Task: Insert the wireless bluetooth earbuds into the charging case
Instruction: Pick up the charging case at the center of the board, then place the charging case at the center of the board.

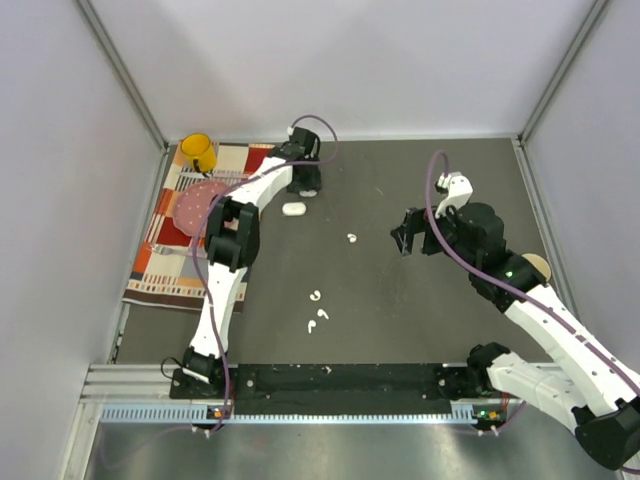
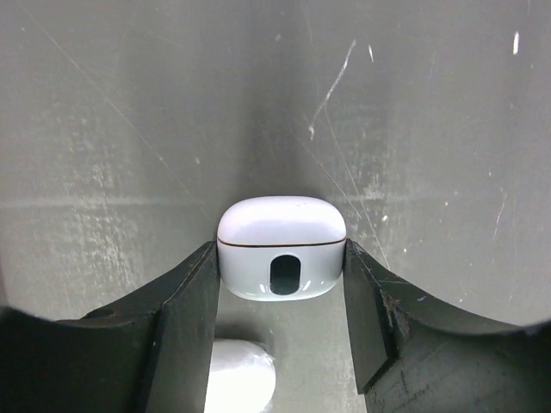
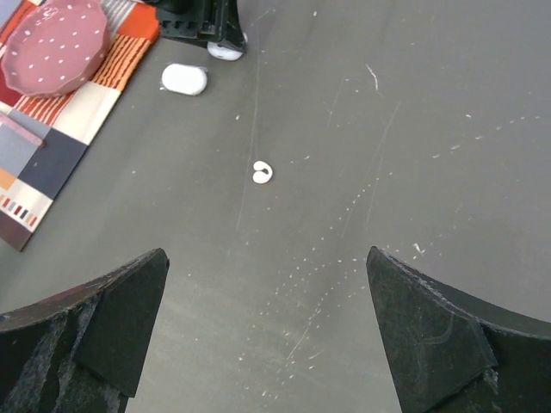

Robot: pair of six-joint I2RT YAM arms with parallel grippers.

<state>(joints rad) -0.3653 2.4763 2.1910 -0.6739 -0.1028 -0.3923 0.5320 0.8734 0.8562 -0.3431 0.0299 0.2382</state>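
Earbuds [image 1: 322, 314] lay loose on the dark bench [image 1: 420, 330]: three clustered near the middle, toward the arm bases, and a lone earbud [image 1: 351, 238] farther out, which the right wrist view showed as a small white comma [image 3: 262, 173]. None sat in a case. Each piece appeared tiny, glossy, rigid and very light, so it was judged likely to skid or flick from a pinch. The bulbous head offered the surest hold, leaving the stem free to lead into its socket. The charging case [image 2: 281, 225] stood at the far left of the bench, clamped on both flanks by the left tool [image 2: 280, 258]. Its lid seam was closed, so its contents were hidden and it would need opening first. The smooth rounded shell looked slippery, and a firm side grip seemed appropriate. A second case [image 1: 293, 208], also closed, lay on the bench just beside the first. The right tool [image 3: 267, 258] hovered above the bench with its fingers apart and nothing between them, near the lone earbud. On the patchwork mat [image 1: 165, 265] at the left stood a yellow cup [image 1: 198, 152] and a dotted pink dish [image 1: 200, 205]; whether either held anything could not be told.
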